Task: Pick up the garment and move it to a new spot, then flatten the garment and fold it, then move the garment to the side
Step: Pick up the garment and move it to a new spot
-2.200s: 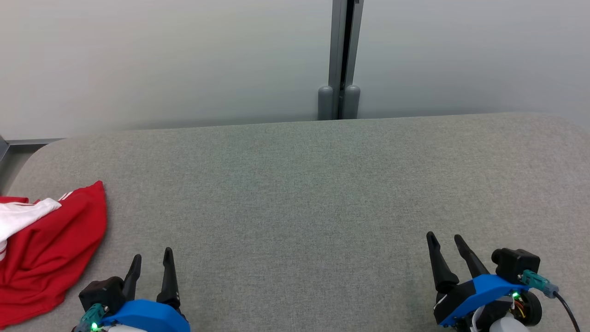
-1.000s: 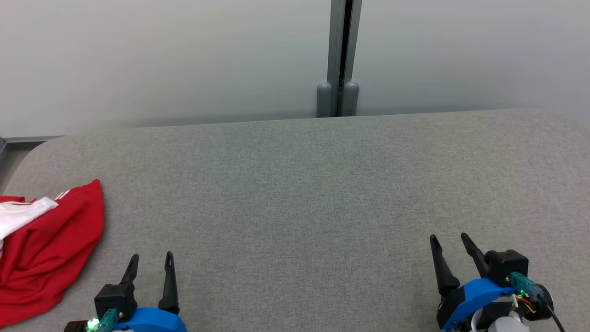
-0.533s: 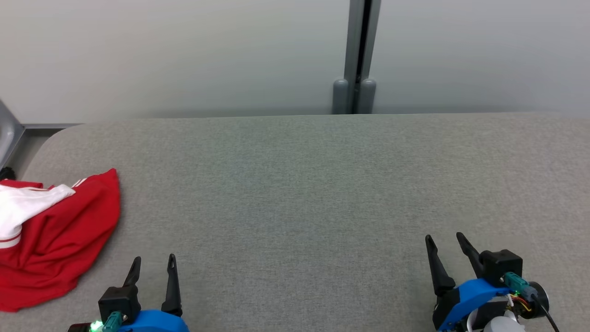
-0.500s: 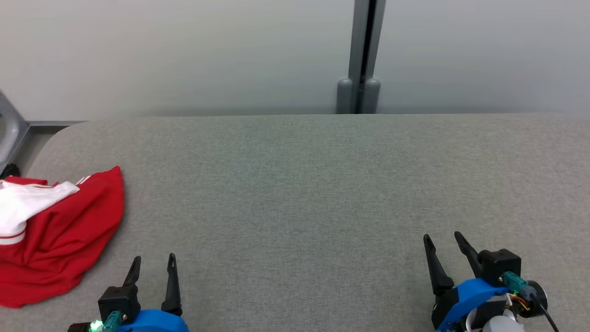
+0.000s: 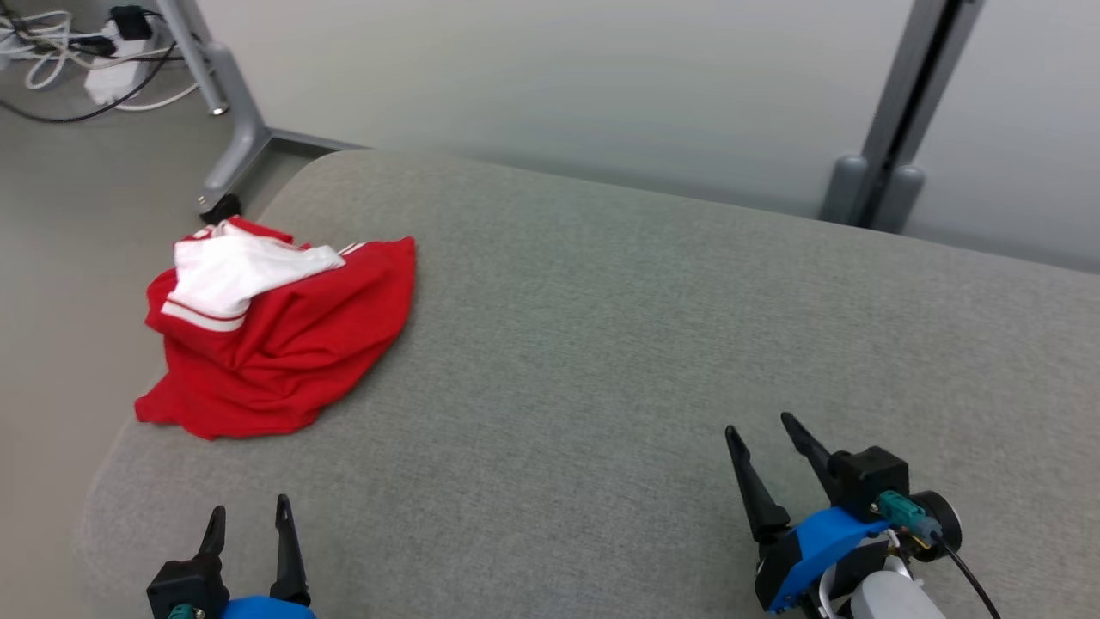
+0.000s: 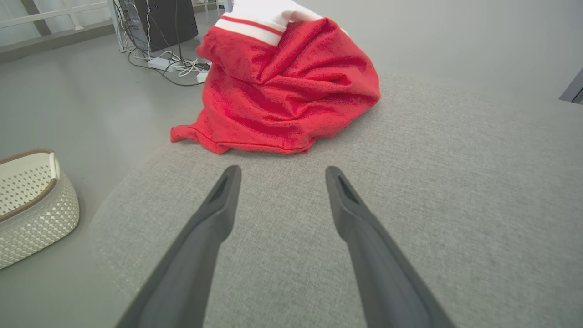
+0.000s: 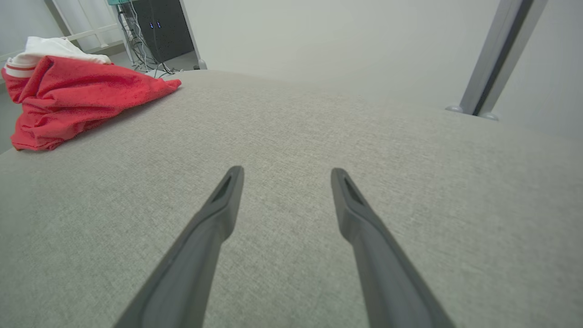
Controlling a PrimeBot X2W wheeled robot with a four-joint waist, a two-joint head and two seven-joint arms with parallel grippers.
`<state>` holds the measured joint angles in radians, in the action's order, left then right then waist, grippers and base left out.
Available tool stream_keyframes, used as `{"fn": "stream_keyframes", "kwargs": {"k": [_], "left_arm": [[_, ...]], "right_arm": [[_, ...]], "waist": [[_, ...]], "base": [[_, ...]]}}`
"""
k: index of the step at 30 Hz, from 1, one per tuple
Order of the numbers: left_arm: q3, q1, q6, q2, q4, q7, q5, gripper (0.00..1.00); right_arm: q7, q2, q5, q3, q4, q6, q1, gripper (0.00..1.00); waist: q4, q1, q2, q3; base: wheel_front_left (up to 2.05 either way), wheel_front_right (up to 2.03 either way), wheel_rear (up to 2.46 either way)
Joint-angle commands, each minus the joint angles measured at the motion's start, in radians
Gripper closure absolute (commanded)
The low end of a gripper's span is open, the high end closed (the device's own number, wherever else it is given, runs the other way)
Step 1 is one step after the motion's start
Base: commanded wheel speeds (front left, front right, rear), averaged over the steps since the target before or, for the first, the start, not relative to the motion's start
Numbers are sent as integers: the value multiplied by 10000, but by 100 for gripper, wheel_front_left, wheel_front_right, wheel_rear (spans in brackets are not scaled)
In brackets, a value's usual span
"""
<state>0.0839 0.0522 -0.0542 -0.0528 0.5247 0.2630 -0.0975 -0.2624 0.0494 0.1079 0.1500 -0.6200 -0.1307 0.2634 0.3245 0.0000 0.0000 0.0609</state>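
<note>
**Red garment (image 5: 284, 361) at left edge of table (image 5: 601, 301); both grippers open and empty**

1. Garment. Red cloth with a white section and striped red-and-white trim lies crumpled in a loose heap on the grey fabric-covered table, at its far left. The white section sits on the far side of the heap. The heap's left part reaches past the table's rounded left edge. In the left wrist view the garment (image 6: 291, 91) lies straight ahead of the fingers (image 6: 205, 237), apart from them. In the right wrist view it (image 7: 77, 95) lies at the upper left, well apart from that arm's fingers.

2. Left gripper (image 5: 247, 507). Position: near left corner of the table, on the robot's side of the garment. The two dark fingers stand spread, with bare table surface showing in the gap. They are clear of the cloth.

3. Right gripper (image 5: 758, 425). Position: near right part of the table, well apart from the garment. The fingers stand spread, with only table fabric in the gap. Whether either gripper touches the table cannot be told.

4. Surroundings. A white perforated basket (image 6: 36, 205) stands on the floor (image 5: 51, 258) to the left of the table. Cables (image 5: 77, 60) lie on the floor beyond the far left corner, beside a grey leg (image 5: 228, 129). A grey post (image 5: 894, 120) stands against the pale wall (image 5: 559, 77) behind the table's far edge.
</note>
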Motion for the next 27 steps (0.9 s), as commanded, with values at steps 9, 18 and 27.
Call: {"fn": "stream_keyframes", "kwargs": {"k": [9, 18, 27], "left_arm": [[880, -654, 205, 30, -50, 29, -127, 0], [1143, -129, 257, 26, -276, 27, -140, 0], [1546, 1969, -77, -860, -223, 27, 220, 0]], "right_arm": [[-34, 36, 582, 1191, 44, -1, 329, 0], [-36, 54, 735, 1549, -52, -1, 481, 0], [-34, 319, 709, 1782, 371, -1, 1068, 0]], "waist": [[1091, 0, 0, 331], [630, 0, 0, 759], [174, 0, 0, 2005]], "base": [[0, 0, 0], [0, 0, 0], [0, 0, 0]]}}
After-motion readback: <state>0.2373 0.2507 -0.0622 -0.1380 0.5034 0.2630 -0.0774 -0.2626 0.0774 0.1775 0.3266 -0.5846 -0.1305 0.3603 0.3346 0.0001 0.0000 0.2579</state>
